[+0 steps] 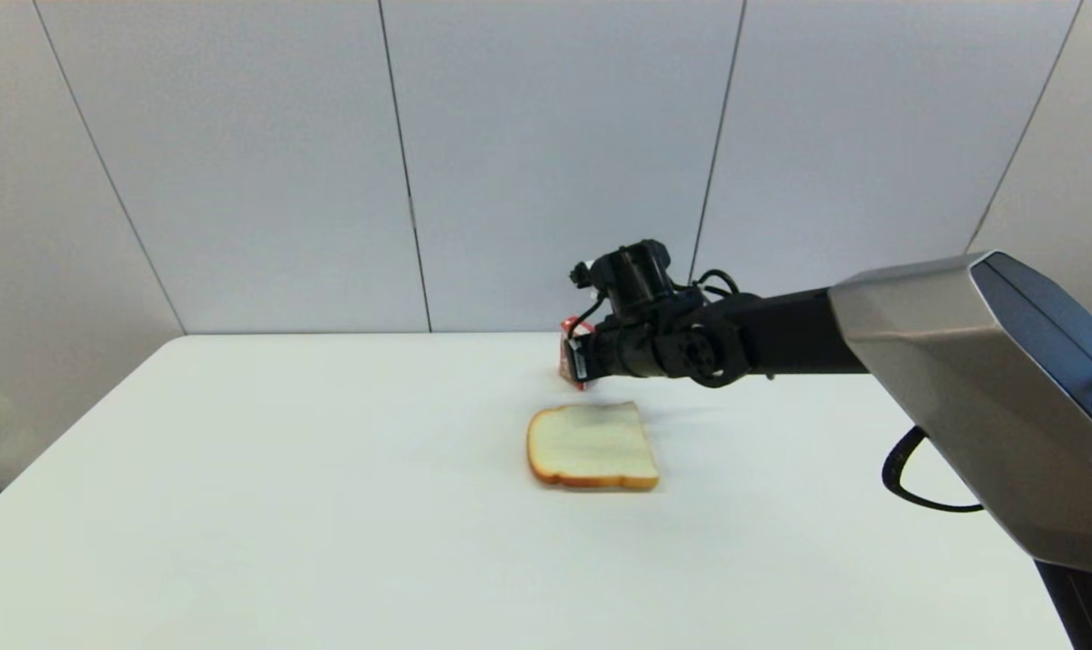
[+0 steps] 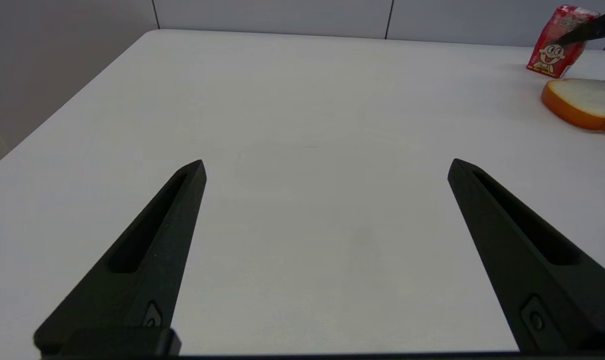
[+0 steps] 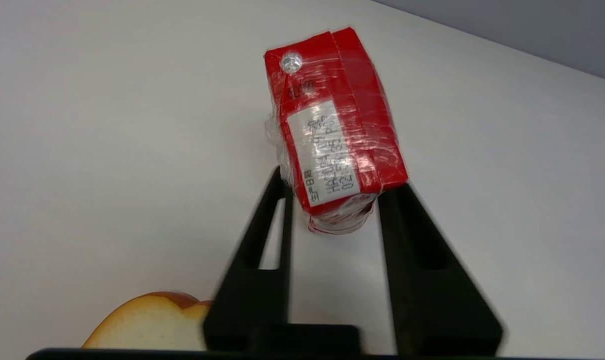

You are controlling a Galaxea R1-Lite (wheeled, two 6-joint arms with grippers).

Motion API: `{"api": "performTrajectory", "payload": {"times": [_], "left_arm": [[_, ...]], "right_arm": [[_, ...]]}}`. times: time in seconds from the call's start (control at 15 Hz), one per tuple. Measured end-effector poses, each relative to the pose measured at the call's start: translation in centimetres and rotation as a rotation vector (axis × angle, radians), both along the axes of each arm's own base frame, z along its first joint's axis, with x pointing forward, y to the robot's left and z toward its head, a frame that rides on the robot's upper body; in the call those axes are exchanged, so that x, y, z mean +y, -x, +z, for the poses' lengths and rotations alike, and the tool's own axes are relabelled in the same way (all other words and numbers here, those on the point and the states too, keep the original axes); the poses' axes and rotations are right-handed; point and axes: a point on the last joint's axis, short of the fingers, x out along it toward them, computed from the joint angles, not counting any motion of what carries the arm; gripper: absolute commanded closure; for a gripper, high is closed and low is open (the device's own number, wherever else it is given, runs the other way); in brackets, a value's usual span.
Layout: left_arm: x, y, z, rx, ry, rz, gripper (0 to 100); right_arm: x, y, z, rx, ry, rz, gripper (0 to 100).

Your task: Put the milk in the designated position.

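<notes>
The flat pale bread slice with a tan crust (image 1: 593,446) lies nearest the camera in the head view, just below the frame's middle on the plain white surface (image 1: 284,506). Directly above it in that frame, the right tool (image 1: 578,361) reaches in from the right on its black and grey arm and grips the milk, a small red box-shaped carton wrapped in clear film (image 1: 569,357), of which only a red sliver shows at the tool's left tip. The right wrist view shows the hold plainly: the two black fingers (image 3: 272,235) press against opposite sides of the milk (image 3: 335,130), near the end that faces the camera, and the carton's printed white label faces the lens, with the bread's rounded edge (image 3: 147,327) at the lower left of that frame. In the left wrist view the milk (image 2: 557,47) appears tilted at the upper right, its cartoon face visible, just beside the bread (image 2: 585,102); whether its base touches the surface cannot be told. The left tool (image 2: 327,167) hovers over bare surface well apart from both, its fingers spread wide and holding nothing.
</notes>
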Motion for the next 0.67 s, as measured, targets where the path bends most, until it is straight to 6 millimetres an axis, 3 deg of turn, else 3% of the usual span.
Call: {"api": "performTrajectory", "payload": {"times": [0.67], "left_arm": [[0.0, 0.0, 0.0, 0.0, 0.0, 0.0, 0]], "right_arm": [[-0.5, 1.0, 1.4, 0.026, 0.017, 0.01, 0]]}}
